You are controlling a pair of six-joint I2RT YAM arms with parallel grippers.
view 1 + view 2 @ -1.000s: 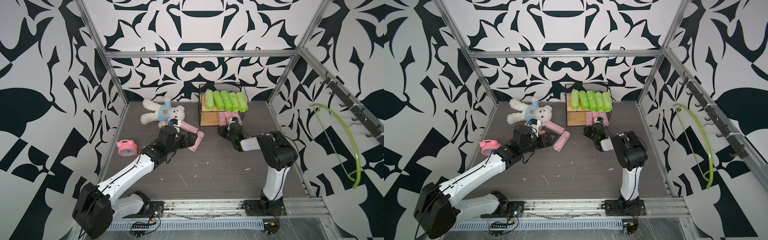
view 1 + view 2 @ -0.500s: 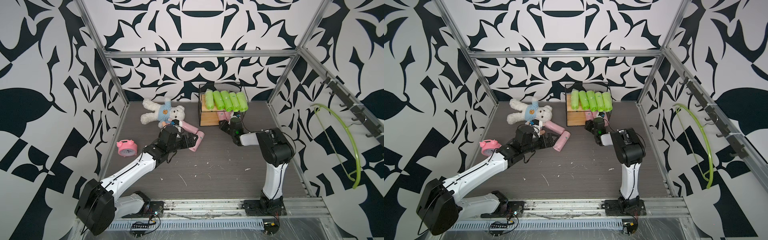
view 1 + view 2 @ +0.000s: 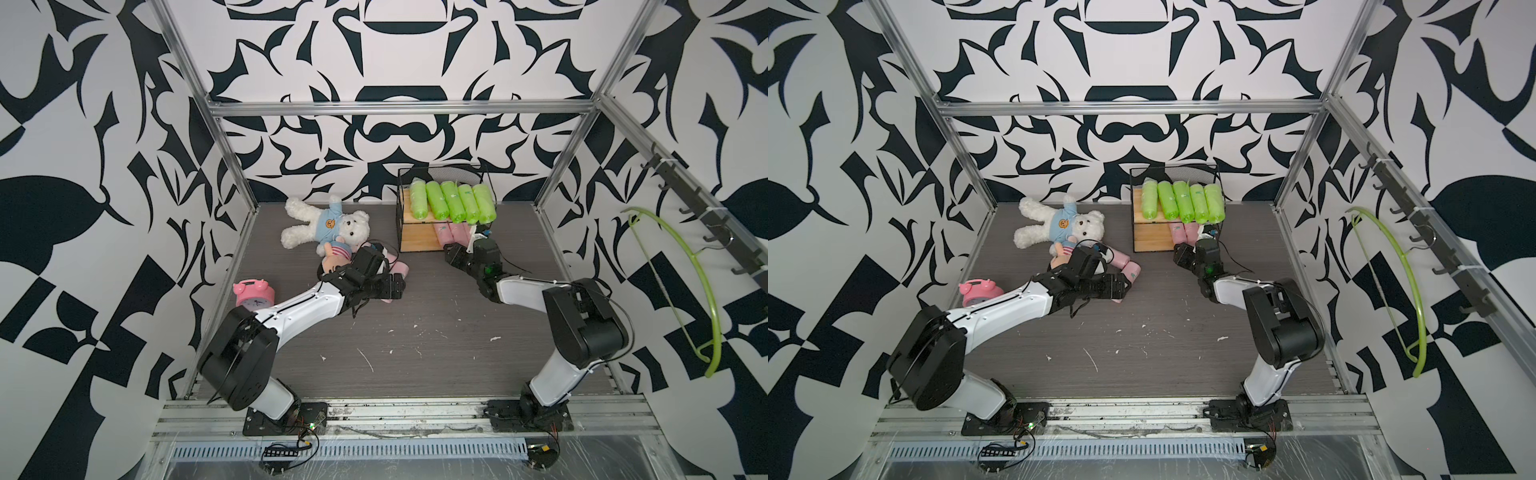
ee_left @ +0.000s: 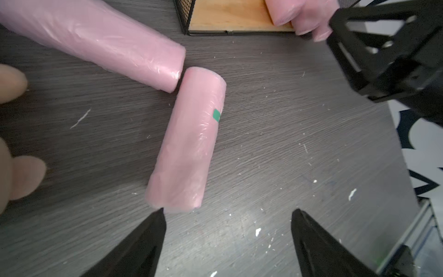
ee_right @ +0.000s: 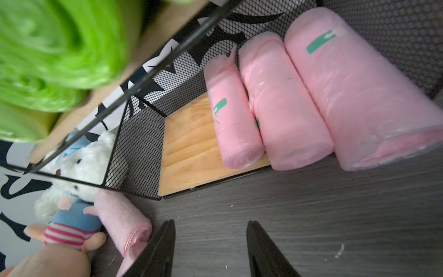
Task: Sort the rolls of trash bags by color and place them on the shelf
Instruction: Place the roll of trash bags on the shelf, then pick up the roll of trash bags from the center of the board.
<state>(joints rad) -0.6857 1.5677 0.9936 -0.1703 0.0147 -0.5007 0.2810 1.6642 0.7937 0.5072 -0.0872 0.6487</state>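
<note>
**rollwatcher:** Going left to right, we've got the pink alarm clock (image 3: 252,291) by the left wall. Next comes the teddy bear (image 3: 322,224), lying flat on the counter (image 3: 415,353) with a little striped doll (image 3: 335,257) tucked against it. The left gripper (image 4: 229,214) sits low just right of the doll, jaws spread wide with nothing in them. One fingertip (image 4: 155,227) is right at the near end of the labelled pink roll (image 4: 189,144).

**binbag_fan:** Yep, we see the same. That roll lies flat on the counter. The second loose pink roll (image 4: 96,40) meets its far end at an angle, kind of an L. We can't tell if the two actually touch.

**rollwatcher:** Then there's the shelf (image 3: 417,240) against the back wall. We count five green rolls (image 3: 453,201) side by side on its top board. Three shelved pink rolls (image 5: 282,100) are packed together on the right part of the bottom board, with their ends poking a bit past the front edge.

**binbag_fan:** And the right gripper (image 5: 211,224) is down low in front of those three. Its jaws are partly apart, it's holding nothing, and it's clear of the roll ends. In its wrist view we can also spot the teddy and the doll beyond the shelf's mesh side.
</note>
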